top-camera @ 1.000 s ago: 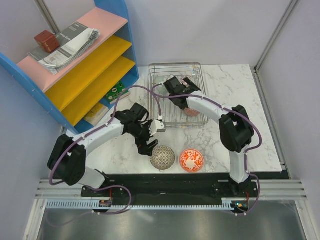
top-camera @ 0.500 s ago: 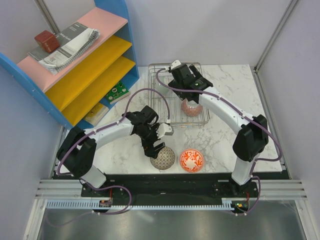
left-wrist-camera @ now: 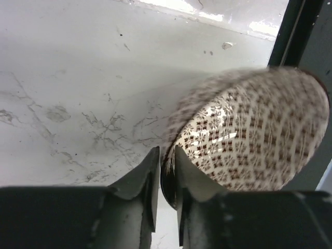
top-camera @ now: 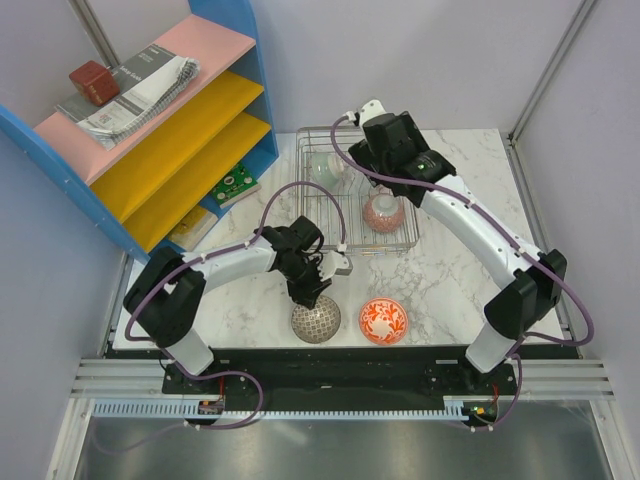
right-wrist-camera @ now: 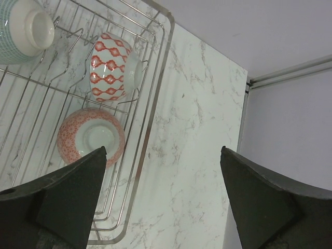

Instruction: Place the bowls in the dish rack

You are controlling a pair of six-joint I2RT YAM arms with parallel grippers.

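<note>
Rim of the beige-grey patterned ceramic bowl [left-wrist-camera: 249, 135] is pinched by the left tool [left-wrist-camera: 166, 155], the bowl tipped at the marble worktop's [top-camera: 450, 290] near edge. The silver wire-mesh dish rack [top-camera: 390, 248] lies directly beyond; the right tool [right-wrist-camera: 162, 155] gapes empty above it.

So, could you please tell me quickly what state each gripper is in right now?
Left gripper: closed on the rim of the beige-grey patterned bowl.
Right gripper: open, holding nothing.
</note>
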